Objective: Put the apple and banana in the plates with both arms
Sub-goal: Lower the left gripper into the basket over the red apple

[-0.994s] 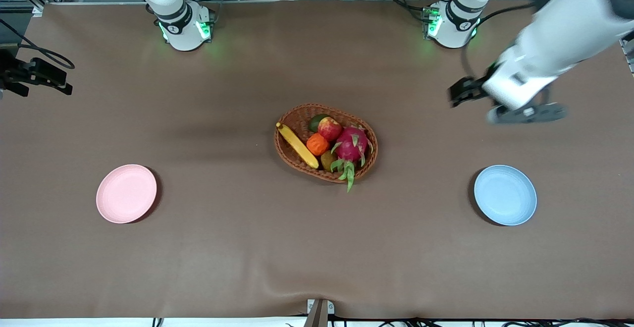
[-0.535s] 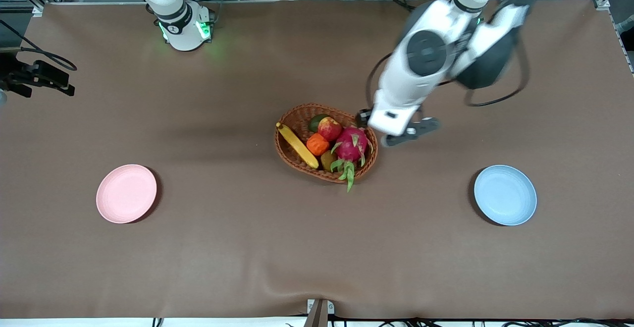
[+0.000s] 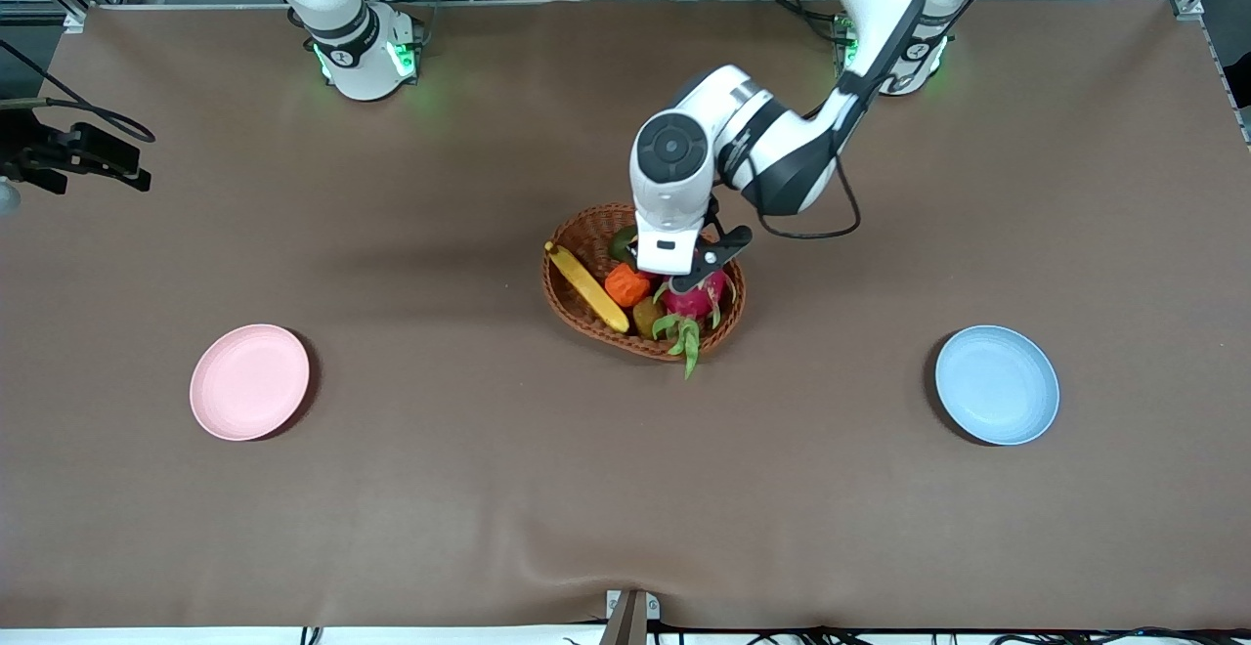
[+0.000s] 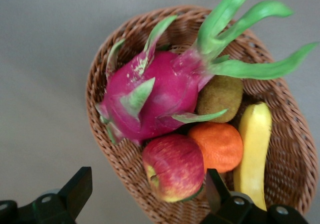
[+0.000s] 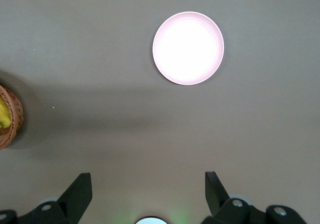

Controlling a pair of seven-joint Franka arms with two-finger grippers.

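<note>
With my left gripper (image 4: 145, 196) open over the apple (image 4: 173, 167) in the basket (image 4: 295, 169) (right gripper (image 5: 145, 196) open, waiting), I feared its fingers would snag the dragon fruit (image 4: 150, 99) touching it or the orange (image 4: 218, 146), and the banana (image 3: 586, 286) lay alongside.

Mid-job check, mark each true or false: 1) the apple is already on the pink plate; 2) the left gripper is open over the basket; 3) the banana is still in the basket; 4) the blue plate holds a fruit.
1) False. The apple lies in the basket; the pink plate is bare.
2) True. The left gripper hovers open over the basket, around the apple.
3) True. The banana lies along the basket's rim.
4) False. The blue plate is bare.
</note>
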